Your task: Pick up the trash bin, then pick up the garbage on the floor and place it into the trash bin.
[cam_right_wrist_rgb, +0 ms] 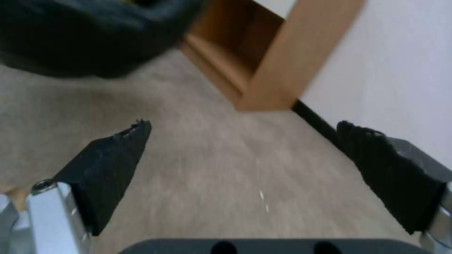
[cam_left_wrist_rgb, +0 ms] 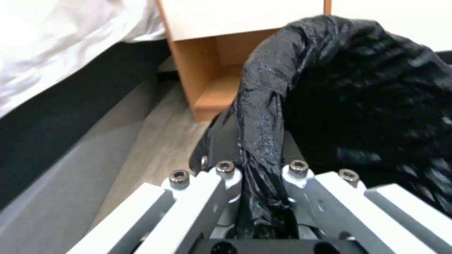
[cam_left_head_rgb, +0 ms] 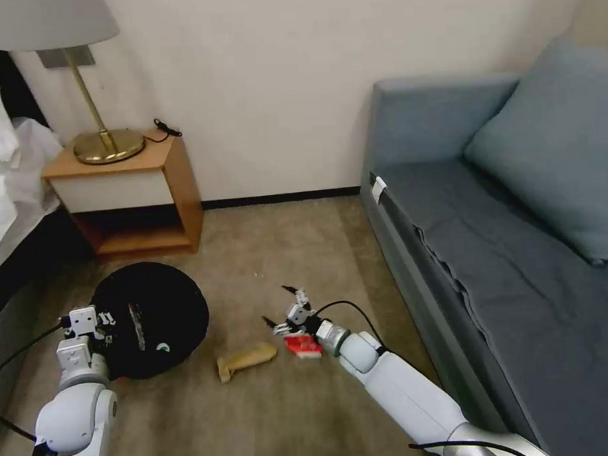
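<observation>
The black bag-lined trash bin [cam_left_head_rgb: 154, 320] hangs at the lower left of the head view, and my left gripper [cam_left_head_rgb: 101, 328] is shut on its rim. The left wrist view shows the fingers [cam_left_wrist_rgb: 226, 183] pinching the bin's [cam_left_wrist_rgb: 367, 106] bag edge. Two pieces of garbage lie on the carpet: a crumpled brown paper bag [cam_left_head_rgb: 245, 360] and a red-and-white paper packet [cam_left_head_rgb: 303, 346]. My right gripper [cam_left_head_rgb: 280, 305] hovers open just above and beyond the packet. Its black pads [cam_right_wrist_rgb: 113, 165] stand wide apart over bare carpet in the right wrist view.
A wooden nightstand [cam_left_head_rgb: 126, 194] with a brass lamp [cam_left_head_rgb: 105, 138] stands against the wall behind the bin. A bed with white sheets [cam_left_head_rgb: 10, 178] runs along the left. A grey-blue sofa [cam_left_head_rgb: 504, 247] fills the right side. Open carpet lies between them.
</observation>
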Controlling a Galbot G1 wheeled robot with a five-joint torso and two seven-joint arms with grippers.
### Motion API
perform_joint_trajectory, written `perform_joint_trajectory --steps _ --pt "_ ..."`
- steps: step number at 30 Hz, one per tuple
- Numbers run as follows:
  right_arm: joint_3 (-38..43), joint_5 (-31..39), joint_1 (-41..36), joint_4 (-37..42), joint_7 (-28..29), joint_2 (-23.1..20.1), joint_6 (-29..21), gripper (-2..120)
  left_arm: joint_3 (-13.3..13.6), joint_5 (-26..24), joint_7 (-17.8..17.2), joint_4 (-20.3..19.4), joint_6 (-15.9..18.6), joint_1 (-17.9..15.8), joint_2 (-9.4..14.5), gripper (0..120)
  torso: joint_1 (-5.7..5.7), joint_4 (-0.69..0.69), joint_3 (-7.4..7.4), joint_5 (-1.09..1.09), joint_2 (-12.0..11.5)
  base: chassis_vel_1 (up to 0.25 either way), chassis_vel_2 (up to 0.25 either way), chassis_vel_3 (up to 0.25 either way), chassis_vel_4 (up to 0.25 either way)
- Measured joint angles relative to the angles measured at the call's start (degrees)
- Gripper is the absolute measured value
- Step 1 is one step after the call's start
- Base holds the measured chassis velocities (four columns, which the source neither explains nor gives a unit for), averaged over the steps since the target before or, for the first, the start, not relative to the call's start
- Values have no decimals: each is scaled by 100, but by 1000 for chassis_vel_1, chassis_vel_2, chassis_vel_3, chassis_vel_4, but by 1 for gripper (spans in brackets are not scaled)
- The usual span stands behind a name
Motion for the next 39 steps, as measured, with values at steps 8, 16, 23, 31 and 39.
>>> perform_joint_trajectory --steps 8,16,23,31,39 --pt "-848 411 311 475 -517 -162 -340 100 -19 28 0 -13 9 47 12 4 -1 2 -1 3 1 -90 109 100 -94" --pt "-1702 1059 655 691 -1398 -367 -727 100 -76 53 -1 -87 23 105 53 4 -1 2 -2 3 2 32 -35 -27 24" --pt "-2104 911 746 -95 -1696 -171 -614 100 -53 134 -12 -151 34 105 0 4 -1 1 -2 3 2 0 0 0 0" --pt "-1976 589 787 -1058 -1696 278 -249 100 27 291 -91 -313 83 175 -105 4 -1 1 -1 3 1 0 0 0 0" --pt "-1306 235 763 -1925 -1832 821 45 96 116 451 -132 -678 139 335 -150 4 -1 2 -1 3 1 0 0 0 0"
